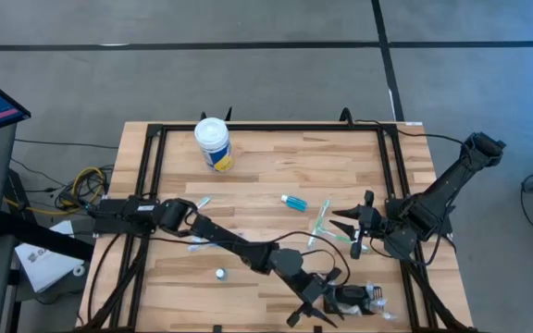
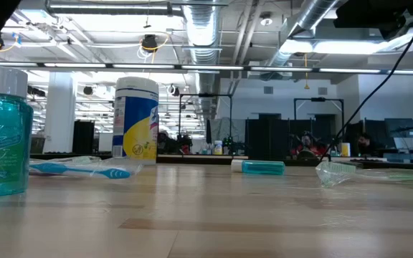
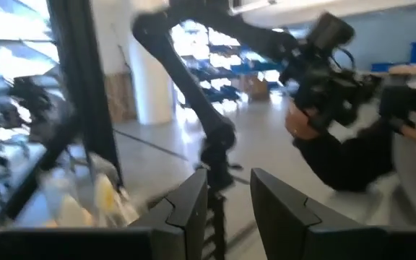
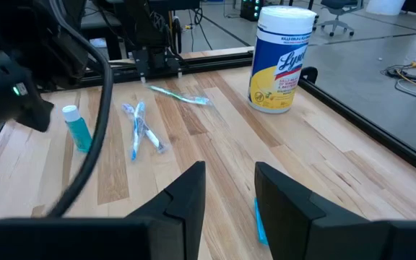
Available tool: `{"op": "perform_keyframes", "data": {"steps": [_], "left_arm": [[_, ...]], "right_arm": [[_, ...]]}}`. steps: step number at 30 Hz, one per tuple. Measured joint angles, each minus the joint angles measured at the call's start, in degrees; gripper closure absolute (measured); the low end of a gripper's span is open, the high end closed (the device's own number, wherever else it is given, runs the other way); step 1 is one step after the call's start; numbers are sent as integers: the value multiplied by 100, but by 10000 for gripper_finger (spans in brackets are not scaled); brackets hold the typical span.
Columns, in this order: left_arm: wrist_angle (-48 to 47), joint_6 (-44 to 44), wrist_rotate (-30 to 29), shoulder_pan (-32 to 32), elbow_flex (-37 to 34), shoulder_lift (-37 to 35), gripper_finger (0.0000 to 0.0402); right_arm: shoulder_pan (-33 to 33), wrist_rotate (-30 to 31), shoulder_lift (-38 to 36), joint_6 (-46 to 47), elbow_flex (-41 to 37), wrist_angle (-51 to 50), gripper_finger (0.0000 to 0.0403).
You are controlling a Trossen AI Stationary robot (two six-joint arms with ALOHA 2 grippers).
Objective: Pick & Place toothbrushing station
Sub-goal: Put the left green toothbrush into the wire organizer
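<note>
Wooden slat table (image 1: 276, 176) carries a white-lidded yellow-and-blue cylindrical tub (image 4: 280, 58) whose label reads "Lysol". The left end effector (image 3: 228, 179) has its fingers slightly parted with nothing between them. It hangs at the table's front edge, just beside the small flat black toothbrushing station (image 1: 352, 298); whether they touch cannot be told. The right end effector (image 4: 230, 172), equally parted and empty, waits above the table's right side.
</note>
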Motion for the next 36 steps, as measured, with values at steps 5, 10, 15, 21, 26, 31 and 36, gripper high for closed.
{"op": "perform_keyframes", "data": {"steps": [5, 10, 15, 21, 26, 31, 36], "left_arm": [[116, 20, 734, 72, 2, 7, 298], [-88, 26, 570, 154, -101, -2, 298], [162, 8, 776, 203, -79, -55, 298], [138, 69, 803, 186, -87, -44, 298], [186, 401, 792, 193, -87, -85, 298], [342, 482, 771, 193, -87, -87, 298], [345, 526, 764, 197, -87, -87, 298]], "right_arm": [[1, 0, 0, 0, 0, 4, 292], [0, -257, 0, 4, 0, 10, 292], [0, -1097, 0, 35, 0, 35, 292], [59, -1937, 0, 22, 0, 29, 292], [191, -2165, 2, 324, 0, 248, 292], [245, -2253, 255, 311, 0, 568, 292], [234, -2495, 782, 214, 0, 1007, 292]]}}
